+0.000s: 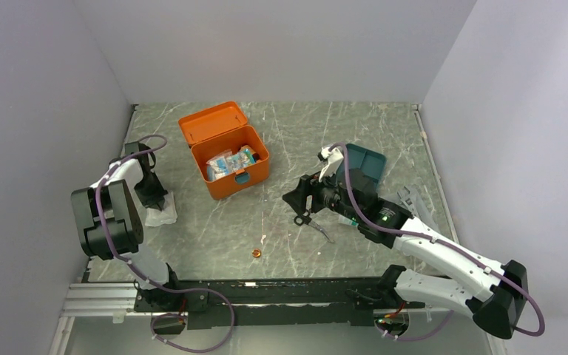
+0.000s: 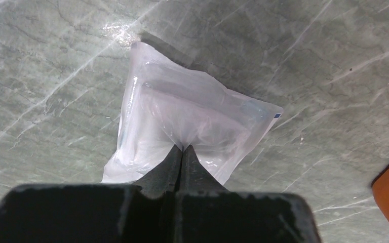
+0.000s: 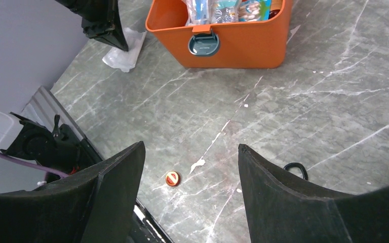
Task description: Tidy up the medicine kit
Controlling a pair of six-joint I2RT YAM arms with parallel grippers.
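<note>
Pinching pouch middle with left gripper, jaws together on film, near open kit to its right; holding right gripper spread, empty. Risking slick film slipping free during lift.

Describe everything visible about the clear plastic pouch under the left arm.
The pouch is a flat, translucent white plastic packet, wrinkled and glossy, with a small blue mark at one corner; its contents are unclear. It lies on the grey marbled table, left of the medicine kit. The left claw is shut on its middle, pinching the film.
</note>
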